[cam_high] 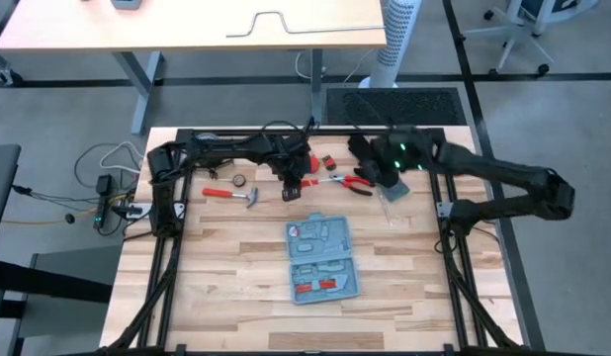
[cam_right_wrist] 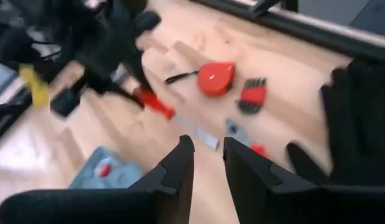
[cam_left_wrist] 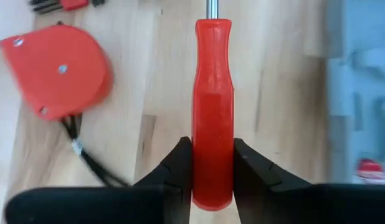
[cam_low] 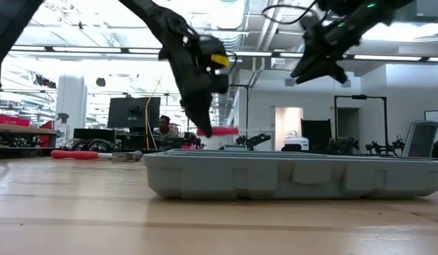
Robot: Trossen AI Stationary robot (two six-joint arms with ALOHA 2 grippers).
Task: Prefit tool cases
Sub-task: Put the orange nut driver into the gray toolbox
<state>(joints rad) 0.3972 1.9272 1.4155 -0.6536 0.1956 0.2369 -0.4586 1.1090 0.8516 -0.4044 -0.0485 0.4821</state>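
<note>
While the left gripper (cam_left_wrist: 212, 171) has its jaws clenched on a red-handled screwdriver (cam_left_wrist: 212, 112), it hangs above the table (cam_high: 226, 277) just beyond the far end of the tool case (cam_high: 321, 259). The case lies open and flat near the table's middle: light-blue plastic with rounded corners and moulded grey-blue slots, a few already holding red-handled tools.

The handle is smooth, glossy plastic, slightly waisted, and the jaws pinch it only near its butt end. I judge that it could pivot or slide in that hold as it is lowered, so the shaft might miss its narrow slot and ride up on the moulded ridges.

Farther from the case, the right gripper (cam_right_wrist: 208, 158) waits in the air beside a black glove (cam_right_wrist: 361, 118), jaws nearly closed and grasping nothing. A round red tape measure (cam_left_wrist: 58, 68), a hammer (cam_high: 236, 195) and pliers (cam_high: 351, 183) lie past the case's far end.
</note>
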